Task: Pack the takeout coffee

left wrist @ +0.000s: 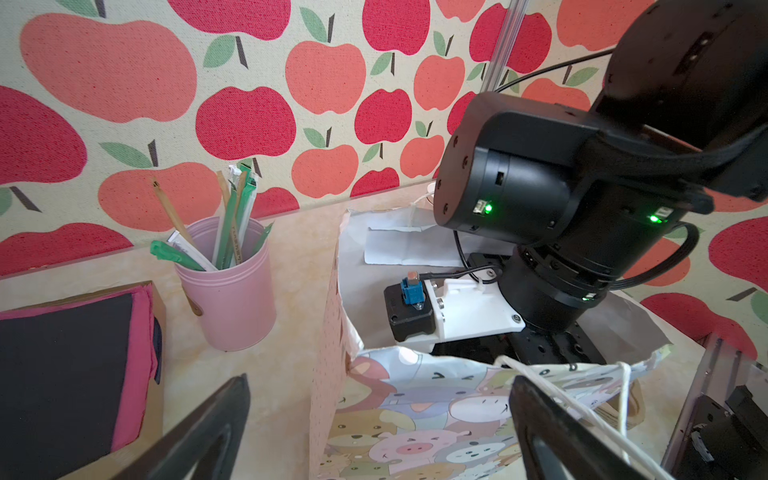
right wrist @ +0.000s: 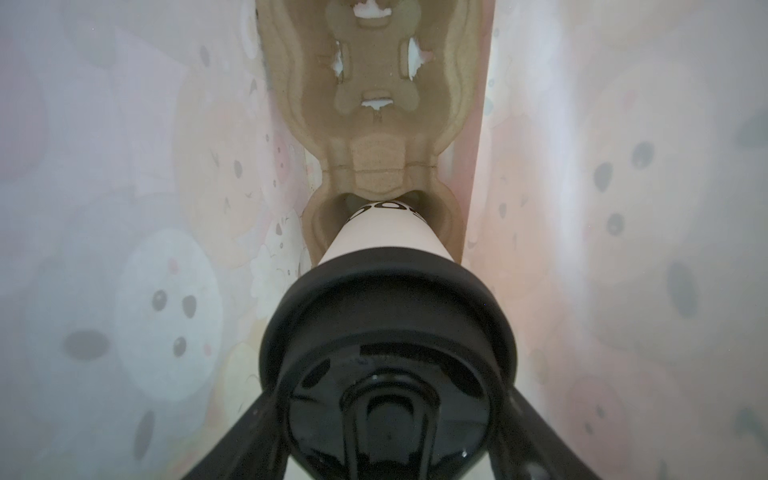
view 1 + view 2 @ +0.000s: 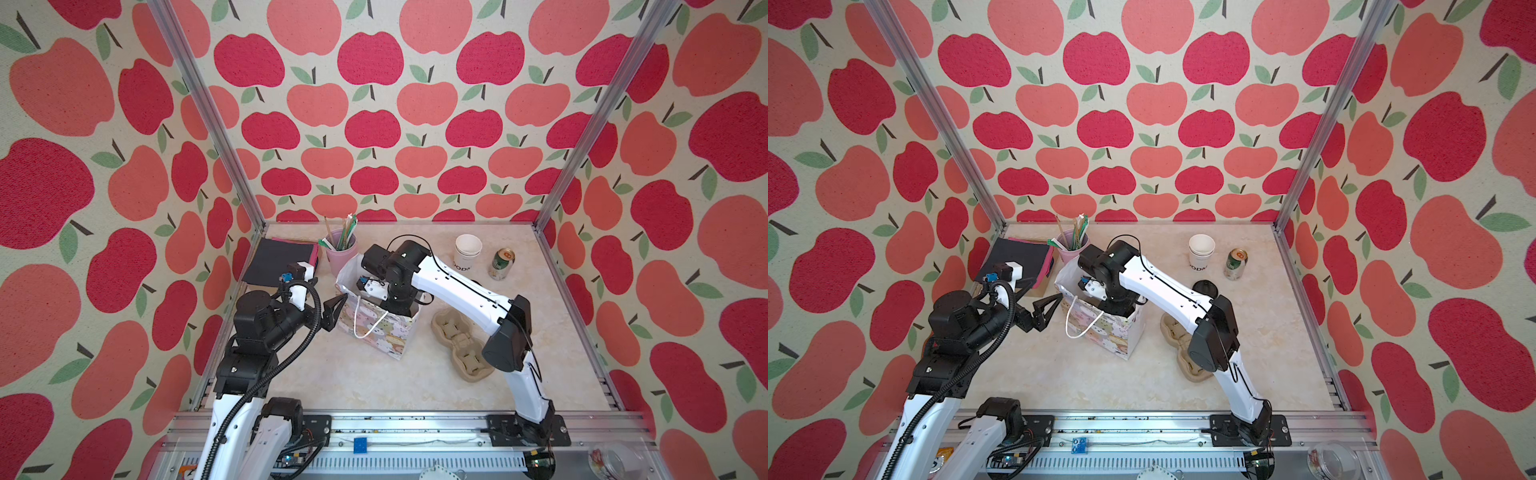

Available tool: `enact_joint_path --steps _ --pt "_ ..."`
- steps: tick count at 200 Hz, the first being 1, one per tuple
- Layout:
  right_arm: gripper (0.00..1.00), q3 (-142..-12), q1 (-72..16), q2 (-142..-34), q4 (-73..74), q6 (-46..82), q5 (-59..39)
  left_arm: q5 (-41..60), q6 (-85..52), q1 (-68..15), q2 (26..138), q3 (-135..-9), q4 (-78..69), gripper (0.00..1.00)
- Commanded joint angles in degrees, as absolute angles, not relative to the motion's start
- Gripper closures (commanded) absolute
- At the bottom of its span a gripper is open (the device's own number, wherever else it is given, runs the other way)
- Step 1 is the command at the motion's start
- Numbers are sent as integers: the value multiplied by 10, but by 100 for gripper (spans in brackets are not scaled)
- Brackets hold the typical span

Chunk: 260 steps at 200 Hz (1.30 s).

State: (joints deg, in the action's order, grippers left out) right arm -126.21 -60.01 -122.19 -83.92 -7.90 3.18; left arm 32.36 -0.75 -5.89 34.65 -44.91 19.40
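The takeout coffee (image 2: 384,249), a white paper cup with a black sip lid (image 2: 386,332), is upright inside the cartoon-animal gift bag (image 3: 376,332). Its base sits in one well of a brown pulp cup carrier (image 2: 374,95) on the bag's floor. My right gripper (image 2: 386,415) reaches down into the bag and is shut on the cup, its fingers pressing both sides of the lid; both top views hide the fingertips. My left gripper (image 3: 334,309) (image 1: 374,432) is open at the bag's left corner, which lies between its fingers, with the white cord handle (image 1: 582,411) hanging down the bag's front.
A second pulp carrier (image 3: 461,345) lies right of the bag under my right arm. A stack of lidless white cups (image 3: 467,253) and a green can (image 3: 501,264) stand at the back right. A pink cup of straws (image 3: 343,253) and dark napkins (image 3: 278,262) sit at the back left.
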Motion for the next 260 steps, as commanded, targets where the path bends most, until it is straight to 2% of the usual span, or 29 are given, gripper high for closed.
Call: enact_joint_path --steps 1,22,50,102,136,216,260 --pt "42 -1274 -614 -1206 -864 -94 37 309 -22 -49 351 -449 179 6" --pt "43 -1268 -622 -1203 -869 -96 38 318 -27 -40 361 -453 181 13" --pt "43 -1247 -628 -1193 -868 -94 39 329 -29 -36 376 -459 187 29" --pt "43 -1222 -635 -1178 -862 -89 44 362 -26 -36 404 -467 199 54" --pt "43 -1219 -637 -1178 -861 -87 46 381 -24 -36 424 -472 206 62" --pt "43 -1227 -637 -1172 -856 -85 52 397 -20 -37 446 -480 219 92" --pt "44 -1253 -637 -1167 -856 -86 51 399 -19 -38 445 -479 218 96"
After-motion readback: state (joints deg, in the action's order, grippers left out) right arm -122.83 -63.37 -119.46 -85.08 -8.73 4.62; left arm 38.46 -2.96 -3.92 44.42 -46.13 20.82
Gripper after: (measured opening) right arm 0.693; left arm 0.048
